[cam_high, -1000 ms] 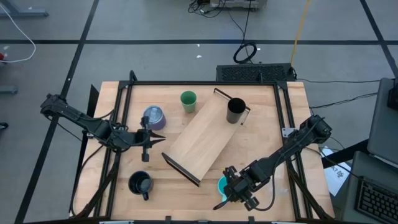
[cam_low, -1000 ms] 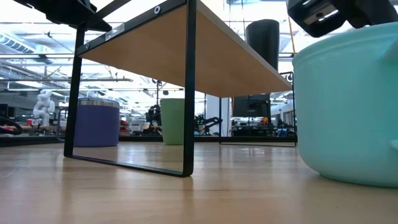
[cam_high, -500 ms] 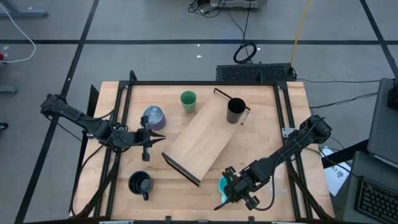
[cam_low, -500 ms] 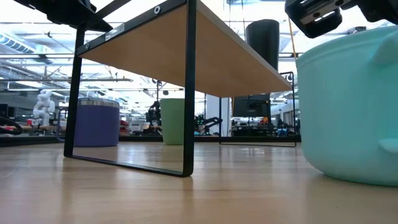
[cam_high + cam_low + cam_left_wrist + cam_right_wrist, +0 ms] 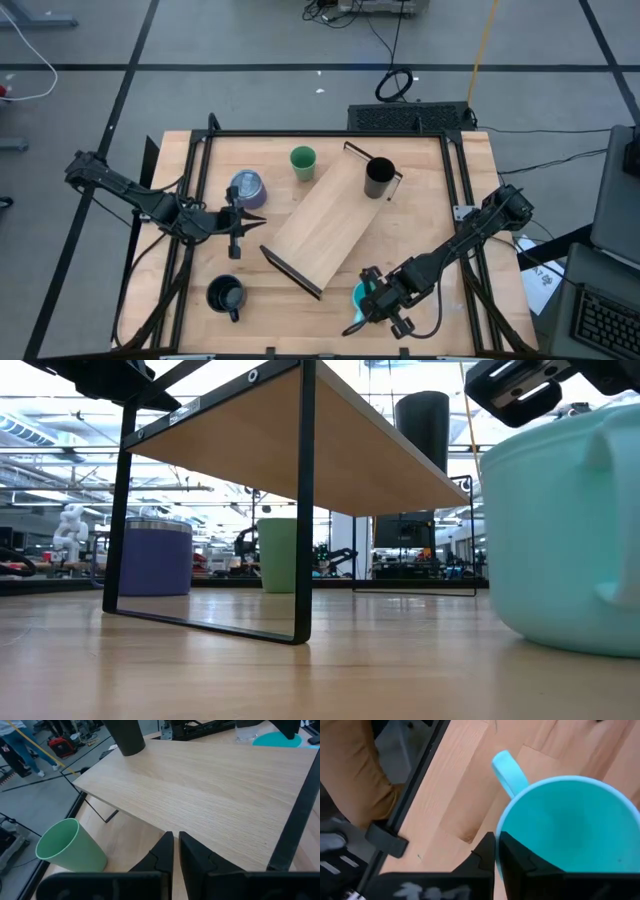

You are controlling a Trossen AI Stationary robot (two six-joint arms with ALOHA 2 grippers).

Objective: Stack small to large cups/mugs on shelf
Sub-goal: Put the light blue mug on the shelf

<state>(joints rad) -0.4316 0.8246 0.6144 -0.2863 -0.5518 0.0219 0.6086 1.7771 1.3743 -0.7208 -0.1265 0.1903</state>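
The light-wood shelf [image 5: 330,222] stands slantwise in the middle of the table, with the tall black mug [image 5: 378,178] upright on its far end. The green cup [image 5: 303,163] and the purplish mug [image 5: 247,188] stand on the table to the shelf's far left. The squat black mug [image 5: 226,296] sits near the front left. The cyan mug [image 5: 357,297] stands at the shelf's near right, and my right gripper [image 5: 378,303] is shut on it. A small clear cup [image 5: 248,731] shows beside the cyan mug. My left gripper [image 5: 243,225] hovers shut and empty, left of the shelf. My right gripper pinches the cyan mug's rim wall [image 5: 498,831], one finger inside the mug and one outside, a little way round from the handle [image 5: 509,772]. The fingers come from above, slanting in from the table's right. The mug stands upright with its base [image 5: 570,645] on the table.
A black frame [image 5: 330,133] runs around the tabletop's edges. Bare wood lies between the squat black mug and the shelf's near bracket [image 5: 290,272]. Beyond the table, the low view shows a lab room.
My right gripper has shut on the cyan mug's rim. The mug has shifted and turned slightly on the table, so its handle now shows in the low view.
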